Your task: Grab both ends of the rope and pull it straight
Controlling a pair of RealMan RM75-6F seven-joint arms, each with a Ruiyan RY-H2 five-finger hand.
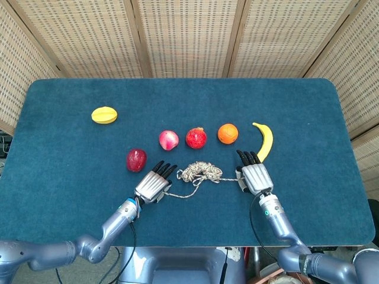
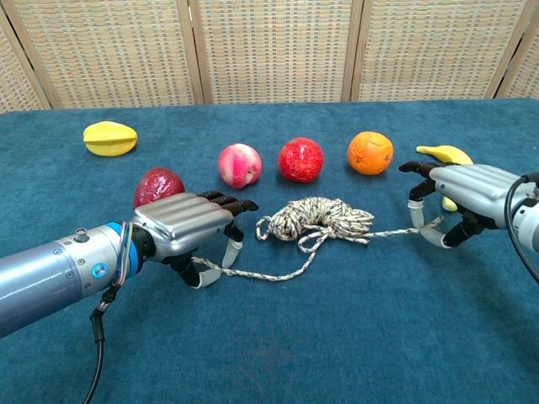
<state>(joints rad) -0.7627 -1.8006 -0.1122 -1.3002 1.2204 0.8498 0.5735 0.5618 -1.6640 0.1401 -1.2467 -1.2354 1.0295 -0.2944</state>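
woven screens stand behind a dark teal table (image 1: 71,201). the left hand (image 2: 181,225) hovers palm down over one end of the rope (image 2: 320,220), thumb and finger pinching it. the right hand (image 2: 463,195) arches over the other end; whether it pinches the strand, i cannot tell. the rope's bundle lies coiled between them. beyond lie a dark red fruit (image 1: 136,160), peach (image 1: 169,140), pomegranate (image 1: 196,138), orange (image 1: 228,134), banana (image 1: 264,141) and starfruit (image 1: 104,115).

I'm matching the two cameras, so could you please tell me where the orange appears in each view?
Head view: the orange sits right of centre, between the red fruit and the banana.
Chest view: the orange is upper right, beyond the rope.
Shared landmark: the banana, just right of it.
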